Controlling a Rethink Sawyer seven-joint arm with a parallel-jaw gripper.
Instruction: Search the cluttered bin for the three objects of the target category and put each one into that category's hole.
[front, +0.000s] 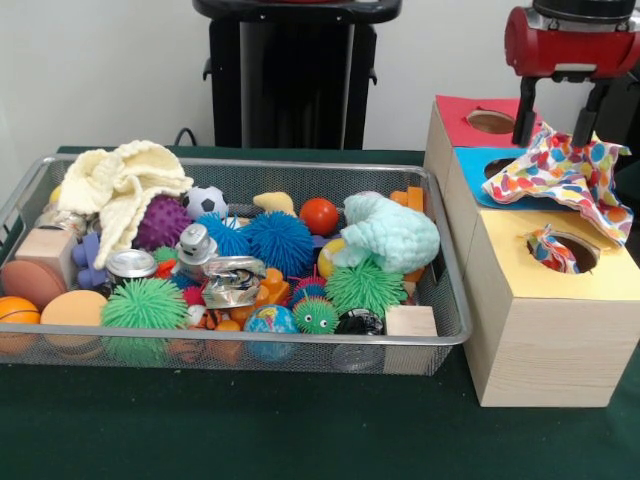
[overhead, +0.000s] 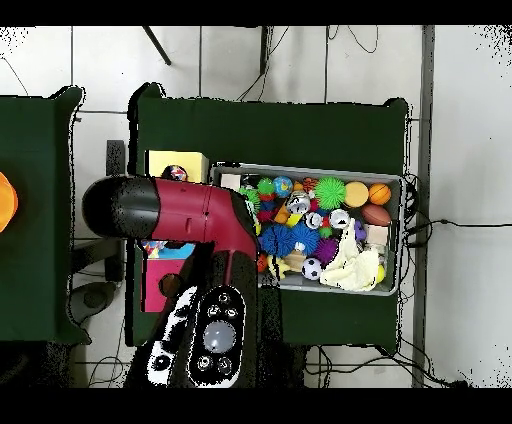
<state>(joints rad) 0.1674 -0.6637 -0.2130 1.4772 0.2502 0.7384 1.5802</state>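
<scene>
The red and black arm comes down from the top, and its gripper (front: 558, 128) hangs with its two black fingers (front: 524, 115) spread apart, holding nothing. Right under the fingertips lies a white cloth with coloured polka dots (front: 570, 172), draped over the blue-topped wooden box (front: 478, 168). Just below that, a second dotted cloth (front: 552, 250) pokes halfway out of the round hole (front: 570, 250) in the pale yellow box top. Off to the side of the gripper sits the wide silver wire-mesh bin (front: 440, 335) on a dark green table (front: 300, 430). From above, the arm hides part of the boxes and part of the bin.
</scene>
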